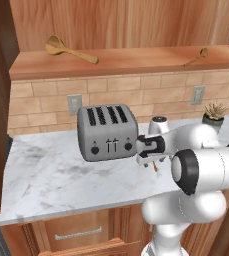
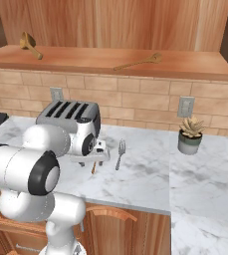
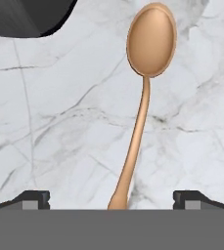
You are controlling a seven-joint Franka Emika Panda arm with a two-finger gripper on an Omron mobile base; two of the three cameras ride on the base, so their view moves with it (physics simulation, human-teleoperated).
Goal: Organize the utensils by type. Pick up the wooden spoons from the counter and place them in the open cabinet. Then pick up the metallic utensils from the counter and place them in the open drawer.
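Observation:
Two wooden spoons [image 1: 68, 50] [image 1: 196, 57] lie on the shelf of the open cabinet [image 1: 126, 62], one at the left and one at the right. On the marble counter [image 1: 51, 175] a small coppery spoon [image 3: 143, 97] lies right of the toaster, bowl pointing away from the hand. My gripper [image 3: 111, 197] hangs open just above its handle end, with one fingertip [image 3: 33, 197] on each side and nothing held. From the side the gripper [image 2: 96, 159] is low over the counter. A silver fork [image 2: 120, 153] lies just right of it. The open drawer is out of view.
A grey four-slot toaster [image 1: 107, 132] stands close on the gripper's left, and its dark corner [image 3: 25, 14] shows from the hand. A potted plant [image 2: 191, 134] stands at the back right. Two wall outlets [image 2: 185, 106] sit on the brick backsplash.

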